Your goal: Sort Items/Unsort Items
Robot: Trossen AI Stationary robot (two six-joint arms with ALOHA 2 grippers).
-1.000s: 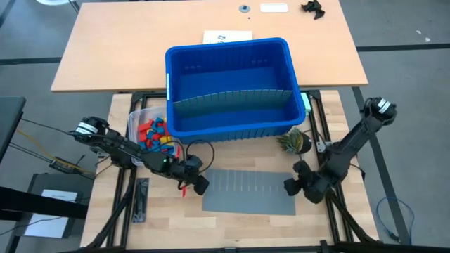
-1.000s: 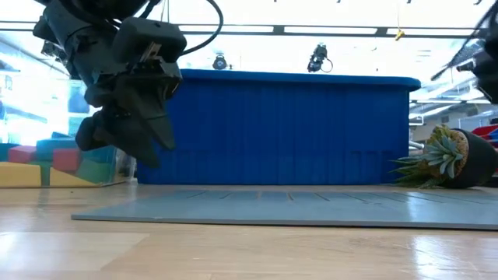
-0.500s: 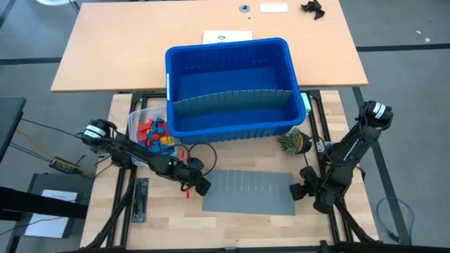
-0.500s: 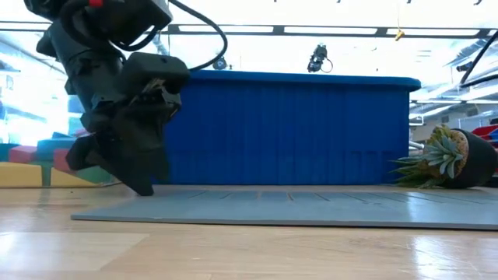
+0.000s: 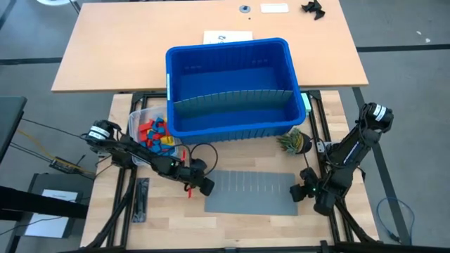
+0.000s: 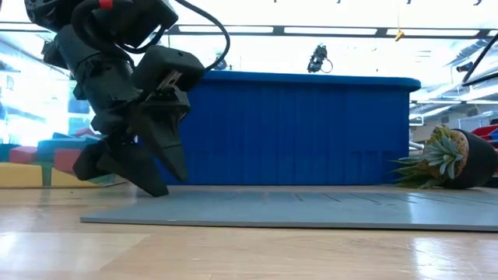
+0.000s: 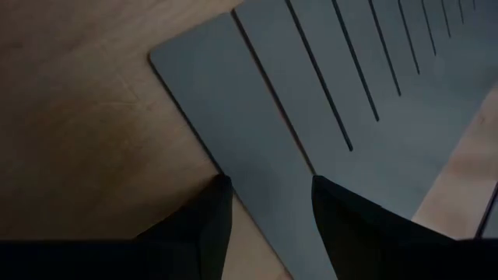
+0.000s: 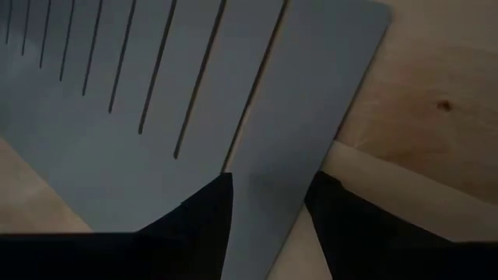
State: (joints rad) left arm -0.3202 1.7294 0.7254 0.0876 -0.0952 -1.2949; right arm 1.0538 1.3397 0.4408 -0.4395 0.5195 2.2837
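No brand or label can be read; a white paper (image 5: 226, 36) with a dark mark lies at 12 o'clock behind the blue bin (image 5: 184, 119), its writing too small to make out. The toy blocks (image 5: 156, 133) sit in a clear tub (image 5: 135, 117) at the bin's 9 o'clock side. The grey slotted sheet (image 5: 249, 191) lies flat at the bin's 6 o'clock. The left gripper (image 5: 204, 187) is at the sheet's 9 o'clock edge, the right gripper (image 5: 301, 192) at its 3 o'clock edge. The wrist views show the fingers: left fingers (image 7: 204, 225) apart across the sheet's edge near a corner, right fingers (image 8: 204, 214) likewise apart over the opposite end. The high and low views both show the potted succulent (image 6: 443, 159) tipped on its side.
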